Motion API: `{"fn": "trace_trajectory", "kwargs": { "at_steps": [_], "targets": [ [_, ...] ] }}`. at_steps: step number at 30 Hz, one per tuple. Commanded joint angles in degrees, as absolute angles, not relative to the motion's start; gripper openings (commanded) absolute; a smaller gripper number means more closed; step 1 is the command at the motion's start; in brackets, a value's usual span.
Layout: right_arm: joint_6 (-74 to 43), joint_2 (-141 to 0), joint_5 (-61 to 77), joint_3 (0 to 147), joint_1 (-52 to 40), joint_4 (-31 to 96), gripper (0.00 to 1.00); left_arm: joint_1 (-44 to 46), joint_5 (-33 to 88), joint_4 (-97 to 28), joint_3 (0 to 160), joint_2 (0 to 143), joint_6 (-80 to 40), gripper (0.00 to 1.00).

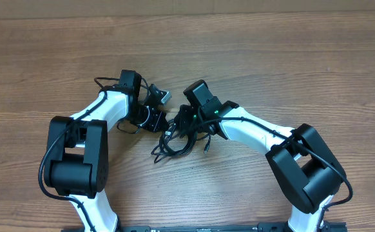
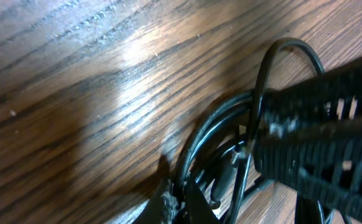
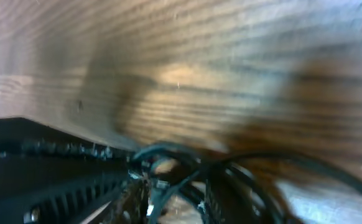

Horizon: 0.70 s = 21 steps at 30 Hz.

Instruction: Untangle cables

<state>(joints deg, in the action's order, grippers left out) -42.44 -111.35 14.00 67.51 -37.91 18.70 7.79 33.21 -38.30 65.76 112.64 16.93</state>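
Wood-grain bench [image 1: 271, 58], thin black plug-ended cables [image 1: 174, 145] tangled in a heap mid-bench, slightly toward the near edge. My left tool [image 1: 162, 122] is pinched together at the heap. Right tool [image 1: 182, 122] sits over it, slightly apart.

- Robot arms: two, the left arm [image 1: 104, 106] and the right arm [image 1: 252, 129].
- Grippers: two, one per arm, the left gripper [image 1: 154, 119] and the right gripper [image 1: 182, 121].
- cables [image 1: 174, 143]: one tangled bundle of thin black cords; separate cords cannot be counted.
- table [image 1: 271, 58]: one.
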Motion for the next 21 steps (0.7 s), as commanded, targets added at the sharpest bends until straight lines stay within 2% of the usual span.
{"fn": "trace_trajectory", "kwargs": {
  "at_steps": [1, 10, 21],
  "targets": [
    [-42.19, -111.59, 18.37, 67.83, -38.04, 19.18, 0.28, 7.92, 32.82, -38.09, 66.74, 113.47, 17.76, 0.04],
    [-45.78, -111.96, 12.84, 67.75, -39.20, 19.68, 0.19, 7.92, 32.86, -38.09, 66.74, 113.47, 17.56, 0.04],
    [-47.18, -114.80, 11.55, 67.75, -41.04, 15.46, 0.23, 7.92, 32.97, -37.91, 66.74, 113.47, 16.49, 0.04]
  ]
}}
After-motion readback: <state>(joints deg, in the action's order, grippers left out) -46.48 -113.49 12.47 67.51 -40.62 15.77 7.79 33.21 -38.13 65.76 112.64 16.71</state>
